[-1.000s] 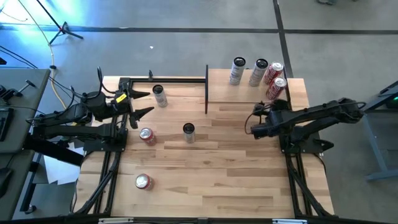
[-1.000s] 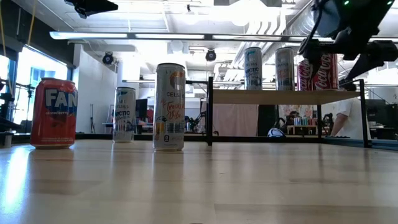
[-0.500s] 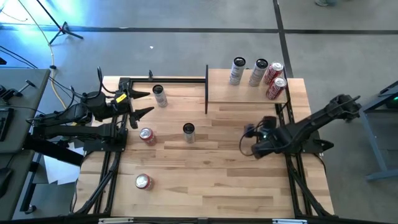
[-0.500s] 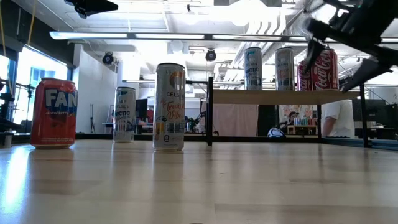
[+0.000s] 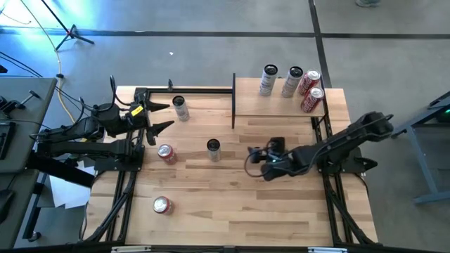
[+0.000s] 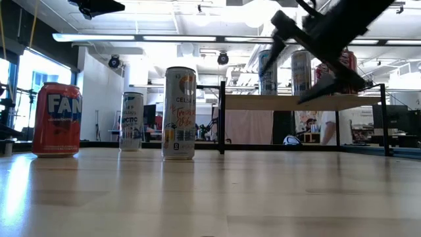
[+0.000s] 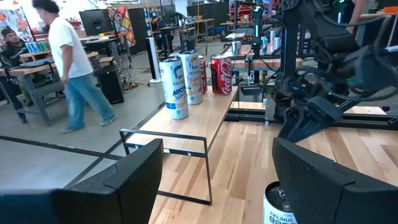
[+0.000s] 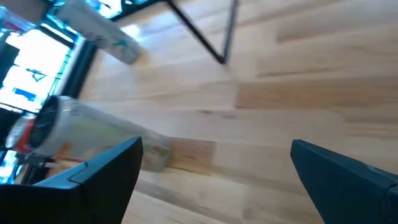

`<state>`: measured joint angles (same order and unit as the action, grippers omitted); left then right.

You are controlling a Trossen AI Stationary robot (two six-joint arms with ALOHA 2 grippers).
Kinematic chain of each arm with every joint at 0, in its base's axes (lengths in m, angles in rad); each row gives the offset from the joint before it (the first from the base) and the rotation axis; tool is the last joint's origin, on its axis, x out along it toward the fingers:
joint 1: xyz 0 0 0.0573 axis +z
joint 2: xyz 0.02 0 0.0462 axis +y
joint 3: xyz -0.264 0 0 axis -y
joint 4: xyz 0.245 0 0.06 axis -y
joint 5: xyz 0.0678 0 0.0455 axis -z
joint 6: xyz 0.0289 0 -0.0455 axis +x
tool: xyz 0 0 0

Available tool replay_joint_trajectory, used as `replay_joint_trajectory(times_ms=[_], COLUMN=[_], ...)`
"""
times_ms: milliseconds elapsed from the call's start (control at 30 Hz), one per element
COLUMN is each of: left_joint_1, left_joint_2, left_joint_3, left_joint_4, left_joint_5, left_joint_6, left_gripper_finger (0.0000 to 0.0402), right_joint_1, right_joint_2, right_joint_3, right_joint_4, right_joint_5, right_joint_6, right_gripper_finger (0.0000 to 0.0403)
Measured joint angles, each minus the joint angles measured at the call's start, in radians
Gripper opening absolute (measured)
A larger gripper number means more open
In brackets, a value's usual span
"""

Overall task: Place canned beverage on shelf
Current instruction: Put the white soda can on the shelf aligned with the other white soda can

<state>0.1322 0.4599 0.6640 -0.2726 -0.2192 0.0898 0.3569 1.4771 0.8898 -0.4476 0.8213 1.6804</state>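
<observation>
High view: silver can (image 5: 214,149) stands left of open right end effector (image 5: 254,158).

Shelf (image 5: 281,105): small light-wood board on thin black frame, sitting at far right of table, raised on black posts. Carrying four upright cans: two tall silver cans (image 5: 268,79) side by side, two red cola cans (image 5: 311,90) just beside them, toward right end. Four more cans standing upright on tabletop: tall silver can (image 5: 214,150) mid-table, another (image 5: 181,108) farther back, two short red cans (image 5: 166,154) nearer left side.
</observation>
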Motion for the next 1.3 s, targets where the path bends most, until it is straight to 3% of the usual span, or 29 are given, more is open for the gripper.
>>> replay_joint_trajectory(times_ms=[133, 333, 567, 800, 1133, 1300], left_joint_1=[0.000, 0.000, 0.000, 0.000, 0.000, 0.000], left_joint_2=[0.000, 0.000, 0.000, 0.000, 0.000, 0.000], left_joint_3=[0.000, 0.000, 0.000, 0.000, 0.000, 0.000], left_joint_4=[0.000, 0.000, 0.000, 0.000, 0.000, 0.000], left_joint_5=[0.000, 0.000, 0.000, 0.000, 0.000, 0.000], left_joint_6=[0.000, 0.000, 0.000, 0.000, 0.000, 0.000], left_gripper_finger=[0.0280, 0.0280, 0.0280, 0.0280, 0.0280, 0.0280], right_joint_1=[0.004, 0.004, 0.004, 0.037, 0.157, 0.157], right_joint_2=[0.106, 0.260, 0.381, 0.406, 0.536, 0.616], right_joint_3=[0.131, 0.341, 0.507, 0.525, 0.520, 0.519], right_joint_4=[-0.001, -0.138, -0.164, -0.166, -0.047, 0.081], right_joint_5=[0.064, 0.073, 0.116, 0.134, 0.468, 0.509], right_joint_6=[-0.087, -0.145, -0.313, -0.372, -0.485, -0.530], right_gripper_finger=[0.0396, 0.0396, 0.0398, 0.0399, 0.0400, 0.0400])
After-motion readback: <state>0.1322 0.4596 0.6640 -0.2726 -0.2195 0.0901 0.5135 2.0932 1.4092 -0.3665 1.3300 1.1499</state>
